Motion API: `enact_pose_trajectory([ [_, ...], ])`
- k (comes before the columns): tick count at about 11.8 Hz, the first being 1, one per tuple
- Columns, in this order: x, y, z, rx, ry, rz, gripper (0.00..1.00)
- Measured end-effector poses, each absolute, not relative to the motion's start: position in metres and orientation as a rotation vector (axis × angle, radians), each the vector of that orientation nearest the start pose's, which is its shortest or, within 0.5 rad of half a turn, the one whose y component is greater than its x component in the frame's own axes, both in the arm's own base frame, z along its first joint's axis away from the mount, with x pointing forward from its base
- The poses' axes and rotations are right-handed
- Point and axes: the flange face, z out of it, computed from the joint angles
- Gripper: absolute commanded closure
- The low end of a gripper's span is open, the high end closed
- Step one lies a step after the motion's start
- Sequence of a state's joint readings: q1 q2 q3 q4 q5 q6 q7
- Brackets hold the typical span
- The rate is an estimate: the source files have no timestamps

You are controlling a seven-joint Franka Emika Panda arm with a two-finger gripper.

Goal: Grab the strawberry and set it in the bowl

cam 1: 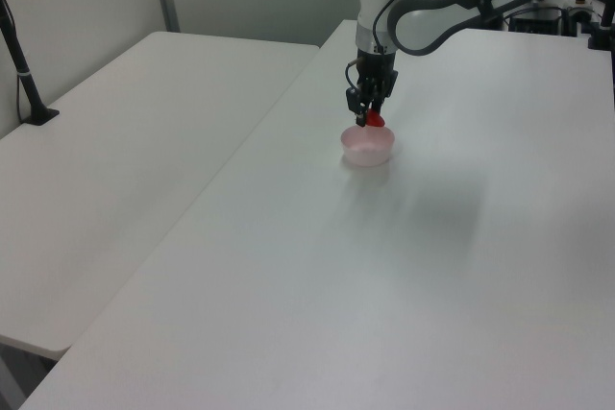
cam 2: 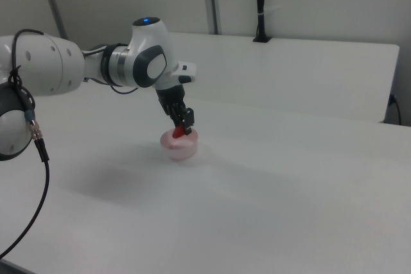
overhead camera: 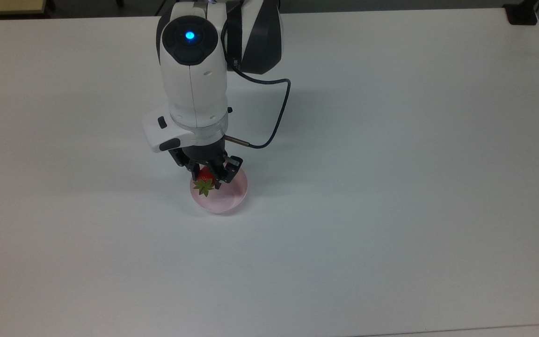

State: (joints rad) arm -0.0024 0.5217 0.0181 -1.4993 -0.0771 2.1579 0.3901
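Your gripper [overhead camera: 207, 175] holds the strawberry [overhead camera: 204, 179] over the bowl [overhead camera: 232, 199].

You have the fingers closed on the red body of the strawberry, its green cap pointing toward the top view's bottom edge. In the left view the strawberry [cam 1: 376, 120] hangs just above the bowl [cam 1: 368, 149] rim, clear of the desk [cam 1: 432, 256]. In the right view the gripper [cam 2: 183, 124] tilts down over the pink bowl [cam 2: 180, 148], which sits alone on the white desk.
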Motion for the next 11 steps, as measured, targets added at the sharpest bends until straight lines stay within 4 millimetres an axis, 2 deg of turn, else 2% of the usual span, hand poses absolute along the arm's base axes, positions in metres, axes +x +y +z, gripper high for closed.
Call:
enact_pose_trajectory([
  [3, 0.712, 0.005, 0.381, -3.117, 0.534, -0.236, 0.00],
  [6, 0.701, 0.007, 0.412, -3.148, 0.472, -0.169, 0.00],
  [8, 0.681, 0.013, 0.459, -3.183, 0.330, -0.098, 0.00],
  [9, 0.663, 0.022, 0.493, -3.201, 0.234, -0.048, 0.00],
  [11, 0.636, 0.035, 0.534, -3.215, 0.123, 0.013, 0.00],
])
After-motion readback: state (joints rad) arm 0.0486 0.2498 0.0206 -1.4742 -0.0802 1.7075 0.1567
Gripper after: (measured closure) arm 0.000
